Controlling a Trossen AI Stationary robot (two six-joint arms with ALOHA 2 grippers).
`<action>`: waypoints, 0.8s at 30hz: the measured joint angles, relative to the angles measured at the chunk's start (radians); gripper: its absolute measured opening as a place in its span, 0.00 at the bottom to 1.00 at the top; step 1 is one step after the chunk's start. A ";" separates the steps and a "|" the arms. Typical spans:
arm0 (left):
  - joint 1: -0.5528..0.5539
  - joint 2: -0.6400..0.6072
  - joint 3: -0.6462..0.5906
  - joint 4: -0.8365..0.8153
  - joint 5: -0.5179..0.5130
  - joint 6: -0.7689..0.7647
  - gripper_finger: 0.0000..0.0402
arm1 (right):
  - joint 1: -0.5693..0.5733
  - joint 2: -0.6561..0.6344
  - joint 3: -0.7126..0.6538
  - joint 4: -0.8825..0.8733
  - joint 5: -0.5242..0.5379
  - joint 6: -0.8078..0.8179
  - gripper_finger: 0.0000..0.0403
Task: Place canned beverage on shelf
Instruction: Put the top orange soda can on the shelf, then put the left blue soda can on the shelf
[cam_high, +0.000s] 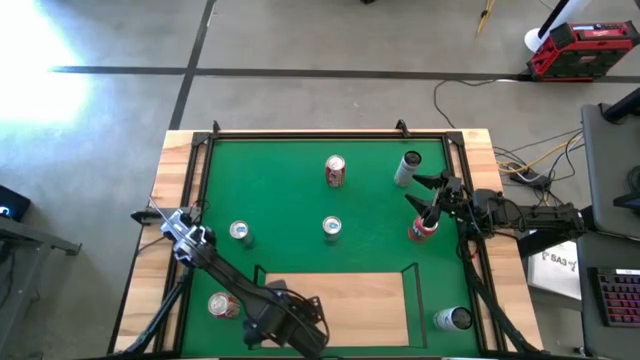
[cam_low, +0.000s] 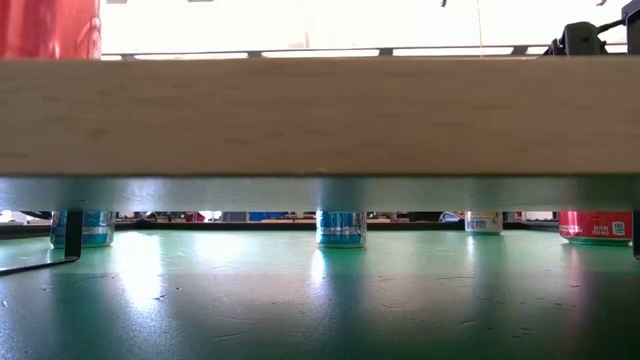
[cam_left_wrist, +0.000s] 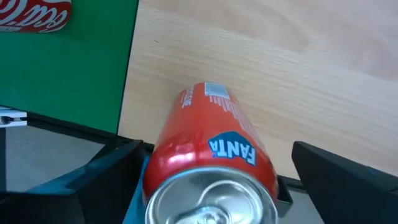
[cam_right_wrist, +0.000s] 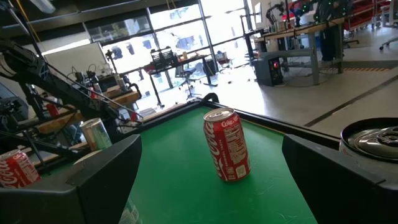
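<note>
A red Fanta can (cam_left_wrist: 208, 165) stands upright on the pale wood shelf (cam_high: 350, 300), near its left edge. My left gripper (cam_left_wrist: 217, 163) points straight down over it, open, with one finger on each side of the can's top. From above, the left gripper (cam_high: 285, 318) hides the can. The low view shows the shelf's near edge (cam_low: 320, 115) and a red can side (cam_low: 50, 28) above its left end. My right gripper (cam_high: 425, 192) waits open and level at the mat's right side.
On the green mat (cam_high: 290, 200) stand a red can (cam_high: 335, 171), two blue-and-silver cans (cam_high: 240, 232) (cam_high: 331, 228), a red can (cam_high: 423, 228) by my right gripper, a red can (cam_high: 223, 305) left of the shelf, and a white can (cam_high: 452, 319). A silver can (cam_high: 407, 168) stands upright.
</note>
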 joint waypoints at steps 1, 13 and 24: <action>0.001 -0.004 0.000 0.000 -0.003 0.000 0.99 | 0.000 0.000 0.000 0.000 0.000 0.000 0.95; 0.099 -0.080 0.000 0.000 -0.135 0.263 0.97 | 0.000 0.000 0.000 0.000 0.000 0.000 0.95; 0.274 -0.074 0.000 0.000 -0.202 0.695 0.97 | 0.000 0.000 0.000 0.000 0.000 0.000 0.95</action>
